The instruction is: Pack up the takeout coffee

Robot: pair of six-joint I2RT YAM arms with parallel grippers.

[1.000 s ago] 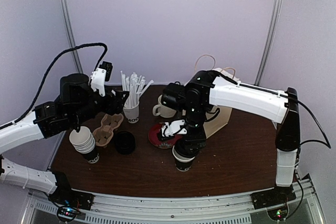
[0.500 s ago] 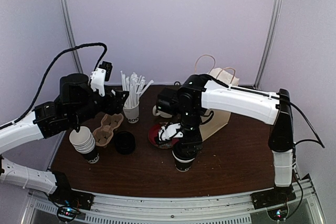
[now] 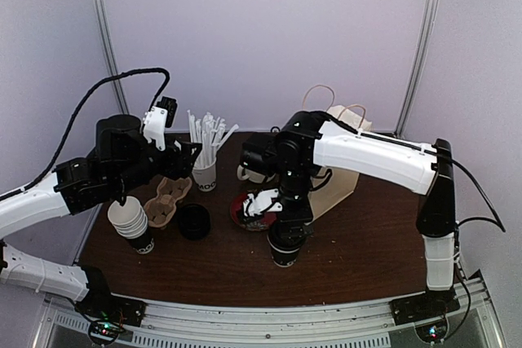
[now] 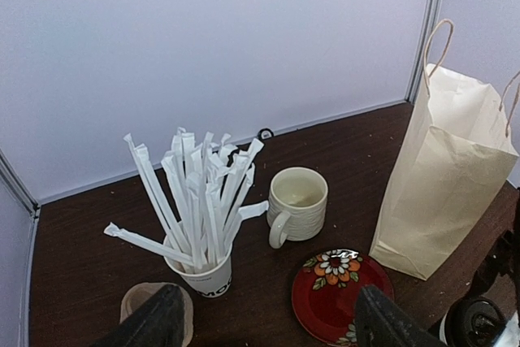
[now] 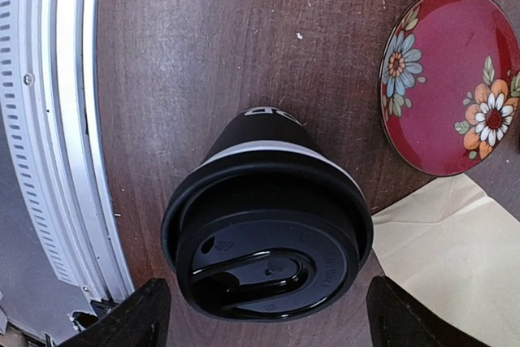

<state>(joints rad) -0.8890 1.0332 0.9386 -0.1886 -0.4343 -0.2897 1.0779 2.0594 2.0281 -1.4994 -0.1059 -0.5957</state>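
One takeout coffee cup (image 3: 285, 252), black with a black lid, stands upright near the table's front middle. In the right wrist view it (image 5: 266, 240) fills the centre. My right gripper (image 3: 286, 230) hangs right above it, open, with a finger on either side of the lid (image 5: 268, 316) and not closed on it. Another black cup with white lettering (image 3: 143, 242) stands at the left with a stack of white rims in it. My left gripper (image 3: 186, 155) is open and empty, held high in front of the straw cup (image 4: 272, 327).
A white MOCO cup of straws (image 4: 200, 275), a cream mug (image 4: 297, 201), a red flowered plate (image 4: 340, 288) and a paper bag (image 4: 443, 180) stand at the back. A cardboard cup carrier (image 3: 166, 200) and a black lid (image 3: 194, 222) lie at the left.
The right arm has shifted a little to the left while its gripper stays over the lidded black cup. The left arm has barely moved.
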